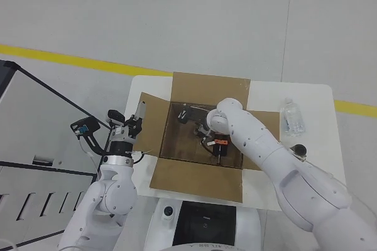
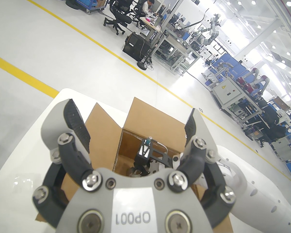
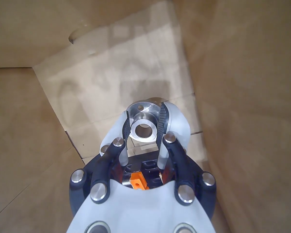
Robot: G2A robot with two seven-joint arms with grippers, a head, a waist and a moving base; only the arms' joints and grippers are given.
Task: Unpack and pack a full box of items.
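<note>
An open cardboard box (image 1: pixel 198 176) stands in the middle of the white table, flaps spread. My right gripper (image 3: pixel 143 122) is down inside the box, shut on a silver metal flanged hub (image 3: pixel 143 119) by its collar, a little above the box floor (image 3: pixel 106 78). From above, the right arm (image 1: pixel 239 122) bends into the box, with a black and orange part (image 1: pixel 218 143) beside it. My left gripper (image 2: pixel 132 124) hovers open and empty outside the box's left flap (image 1: pixel 149 119), pointing level toward the table's far side.
A clear plastic bottle (image 1: pixel 292 117) lies on the table (image 1: pixel 301 94) to the right of the box, with a small dark round object (image 1: pixel 300 150) near it. My right wrist's camera shows in the box's far left corner. My left wrist's camera hangs off the table's left.
</note>
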